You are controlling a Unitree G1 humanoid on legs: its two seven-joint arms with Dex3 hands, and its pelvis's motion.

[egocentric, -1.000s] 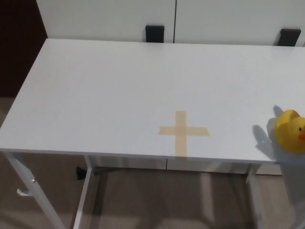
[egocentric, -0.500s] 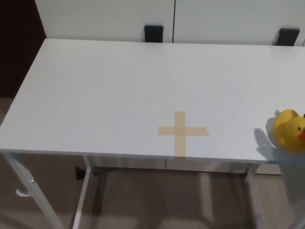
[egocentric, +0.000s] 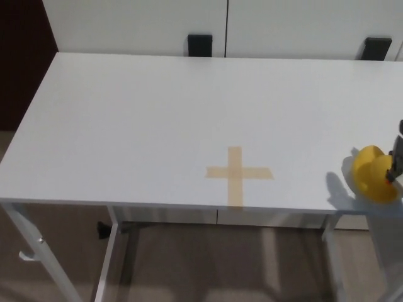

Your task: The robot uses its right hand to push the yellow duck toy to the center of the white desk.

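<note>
Head view, surroundings: we look down on a white desk (egocentric: 138,119) with white metal legs (egocentric: 38,251); beyond its far edge stands a white wall or cabinet front (egocentric: 138,22), with two small black blocks (egocentric: 199,45) just behind that edge, one near the middle and one at the far right.
Head view, mark: a cross of tan tape (egocentric: 238,173) lies flat on the desk near the front edge, a little right of the middle.
Head view, in the way: we see only bare desk surface between the cross and the duck.
Head view, duck: the yellow duck (egocentric: 373,174) sits upright on the desk near the front right corner, close to the picture's right border, well to the right of the cross, casting a shadow to its left.
Head view, right hand: only a thin dark sliver of the right hand (egocentric: 397,157) shows at the right border, overlapping the duck's right side; it seems to touch the duck, though we cannot be sure.
Head view, hand state: we cannot tell whether its fingers are spread or closed, as too little shows.
Head view, left hand: out of the picture.
</note>
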